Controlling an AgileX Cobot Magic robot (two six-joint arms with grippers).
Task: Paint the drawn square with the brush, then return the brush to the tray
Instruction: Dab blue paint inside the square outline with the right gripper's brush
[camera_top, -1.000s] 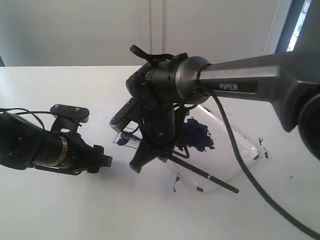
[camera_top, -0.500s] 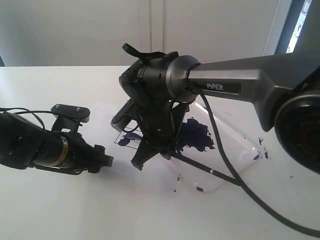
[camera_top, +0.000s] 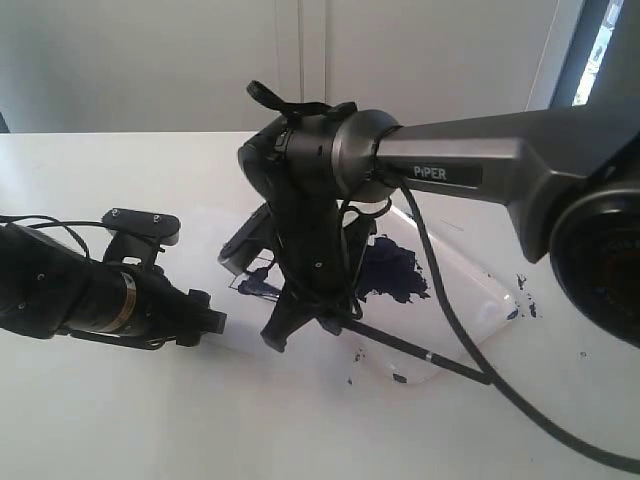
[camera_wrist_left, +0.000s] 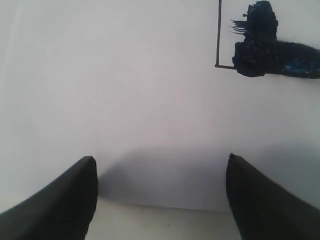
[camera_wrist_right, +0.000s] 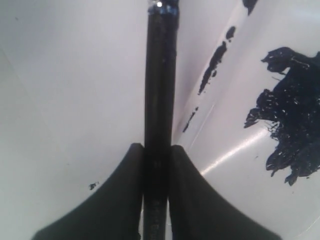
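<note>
Exterior view
- Right end effector (camera_top: 305, 322): clenched on the brush (camera_top: 420, 352), low over the white desk (camera_top: 100, 420).
- Brush: a long thin black stick, tilted. Its back end sticks out over the near edge of the tray (camera_top: 470, 295). I cannot see its tip.
- Tray: lies on the desk at the right, with a dark blue paint blot (camera_top: 395, 270) in it.
- Drawn square (camera_top: 248, 283): on the desk just left of the tray, mostly hidden behind the right end effector.
- Left end effector (camera_top: 205, 322): at the left, apart from the square, holding nothing.

Left wrist view
- Left end effector (camera_wrist_left: 161, 159): released, its two fingers wide apart with only bare desk between them.
- Drawn square (camera_wrist_left: 250, 50): one thin black corner shows, with dark paint inside, well ahead of the fingers.

Right wrist view
- Right end effector (camera_wrist_right: 156, 150): both fingers press on the brush (camera_wrist_right: 160, 75), one on each side.
- Tray (camera_wrist_right: 235, 90): just beside the brush, with smears on its rim and the paint blot (camera_wrist_right: 287, 125) inside.
</note>
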